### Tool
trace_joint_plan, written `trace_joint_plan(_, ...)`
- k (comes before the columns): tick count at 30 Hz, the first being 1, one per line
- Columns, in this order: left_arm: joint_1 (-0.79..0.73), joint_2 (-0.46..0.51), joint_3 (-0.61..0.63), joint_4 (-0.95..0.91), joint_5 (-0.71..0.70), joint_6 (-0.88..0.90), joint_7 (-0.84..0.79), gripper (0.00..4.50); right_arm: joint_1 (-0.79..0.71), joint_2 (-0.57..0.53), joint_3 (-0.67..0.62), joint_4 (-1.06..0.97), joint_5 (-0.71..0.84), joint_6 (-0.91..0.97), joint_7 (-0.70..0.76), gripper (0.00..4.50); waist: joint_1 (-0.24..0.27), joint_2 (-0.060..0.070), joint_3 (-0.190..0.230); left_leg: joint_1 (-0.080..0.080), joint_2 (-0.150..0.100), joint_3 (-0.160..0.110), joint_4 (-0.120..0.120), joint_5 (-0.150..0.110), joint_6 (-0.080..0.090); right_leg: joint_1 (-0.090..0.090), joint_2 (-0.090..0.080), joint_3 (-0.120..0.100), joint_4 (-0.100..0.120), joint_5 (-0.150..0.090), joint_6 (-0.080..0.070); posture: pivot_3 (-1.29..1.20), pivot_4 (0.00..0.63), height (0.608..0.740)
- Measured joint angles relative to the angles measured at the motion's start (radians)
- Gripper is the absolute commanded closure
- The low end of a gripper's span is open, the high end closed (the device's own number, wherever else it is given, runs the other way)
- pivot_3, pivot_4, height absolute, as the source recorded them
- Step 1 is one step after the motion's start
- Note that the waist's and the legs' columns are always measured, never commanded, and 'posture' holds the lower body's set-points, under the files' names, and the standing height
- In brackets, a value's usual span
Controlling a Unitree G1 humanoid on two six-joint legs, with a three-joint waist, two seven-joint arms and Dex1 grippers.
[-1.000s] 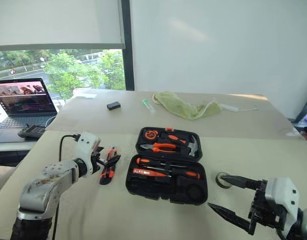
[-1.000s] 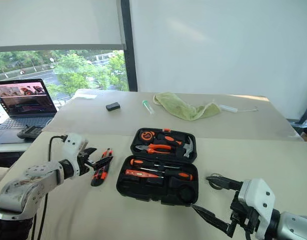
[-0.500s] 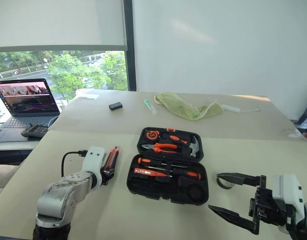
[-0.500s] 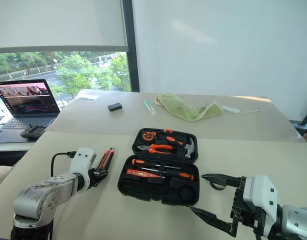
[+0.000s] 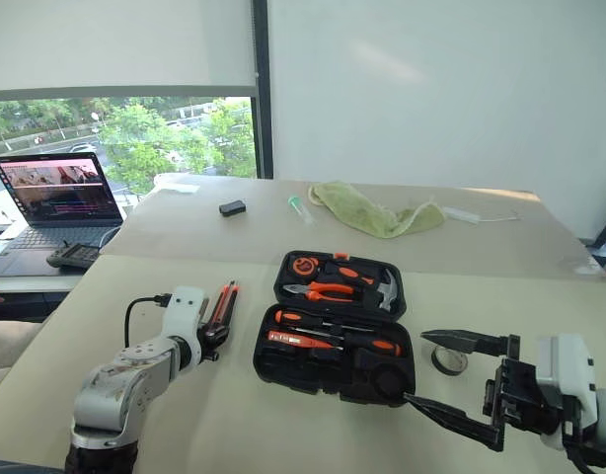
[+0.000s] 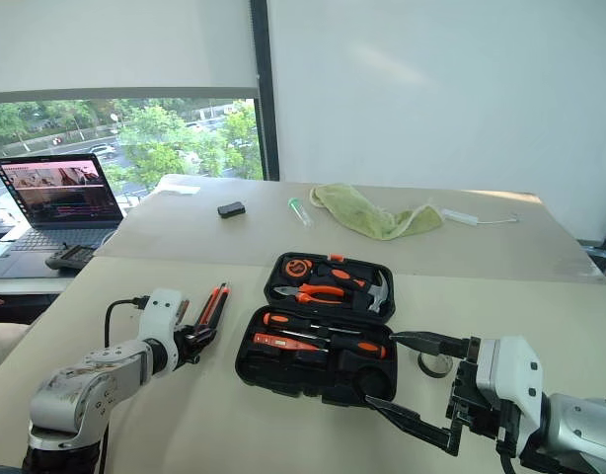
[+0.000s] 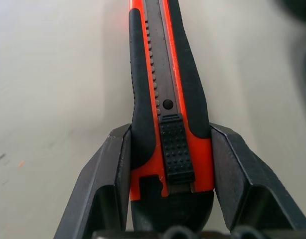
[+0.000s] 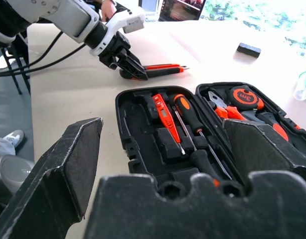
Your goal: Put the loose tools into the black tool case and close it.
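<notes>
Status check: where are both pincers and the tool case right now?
Left pincer shut on utility knife, still on the table. Right pincer open, hovering near black tool case, lid open. Tape roll loose beside case.

Open laptop (image 5: pixel 54 193), small black box (image 5: pixel 232 208), crumpled green cloth (image 5: pixel 377 213) on far table (image 5: pixel 520 242).

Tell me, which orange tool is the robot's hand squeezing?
The orange-black utility knife, pinched by the left gripper on the table beside the black tool case; the other orange tools lie inside it.
</notes>
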Motion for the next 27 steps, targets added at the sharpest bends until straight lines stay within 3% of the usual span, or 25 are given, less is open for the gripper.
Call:
trace_joint_plan(2, -0.008, 0.036, 0.006, 0.008, -0.043, -0.075, -0.101, 2.72, 0.000, 0.001, 0.002, 0.000, -0.001, 0.000, -0.003, 0.00, -0.001, 0.000, 0.000, -0.001, 0.000, 0.000, 0.000, 0.000, 0.000, -0.001, 0.000, -0.001, 0.000, 0.000, 0.000, 0.00, 0.150, 0.740)
trace_joint_plan(5, -0.044, 0.169, -0.009, 0.025, -0.124, -0.184, -0.344, 2.72, 0.012, 0.002, 0.002, -0.001, -0.002, 0.000, -0.009, 0.00, -0.002, 0.000, 0.000, -0.001, 0.000, 0.000, 0.000, 0.000, 0.000, -0.001, 0.001, -0.003, 0.000, -0.002, -0.004, 0.00, 0.150, 0.740)
trace_joint_plan(9, -0.087, 0.353, -0.133, 0.074, -0.124, -0.389, -0.679, 2.72, 0.066, 0.005, -0.013, -0.010, -0.002, 0.000, -0.011, 0.00, -0.001, 0.001, 0.000, 0.000, -0.001, 0.002, 0.000, -0.001, 0.001, 0.000, 0.007, -0.003, -0.001, -0.005, -0.008, 0.00, 0.150, 0.740)
trace_joint_plan(12, -0.145, 0.441, -0.255, 0.164, -0.069, -0.577, -0.909, 2.72, 0.146, 0.006, -0.057, -0.034, -0.003, 0.002, -0.008, 0.00, 0.001, 0.001, 0.000, 0.000, -0.001, 0.004, 0.000, -0.001, 0.002, 0.001, 0.010, -0.002, -0.002, -0.005, -0.008, 0.00, 0.150, 0.740)
trace_joint_plan(16, -0.253, 0.471, -0.398, 0.310, 0.045, -0.769, -1.095, 2.72, 0.311, 0.019, -0.156, -0.054, -0.019, 0.005, 0.025, 0.00, 0.003, 0.001, 0.001, -0.001, -0.001, 0.004, 0.001, -0.001, 0.003, 0.001, 0.012, -0.002, -0.003, -0.004, -0.006, 0.00, 0.150, 0.740)
trace_joint_plan(27, -0.402, 0.359, -0.598, 0.505, 0.228, -0.930, -1.212, 2.72, 0.532, 0.106, -0.357, -0.087, -0.018, -0.012, 0.098, 0.00, -0.002, 0.000, 0.001, -0.001, 0.000, 0.004, 0.002, -0.002, 0.004, 0.001, 0.014, 0.000, -0.003, -0.001, 0.002, 0.00, 0.150, 0.740)
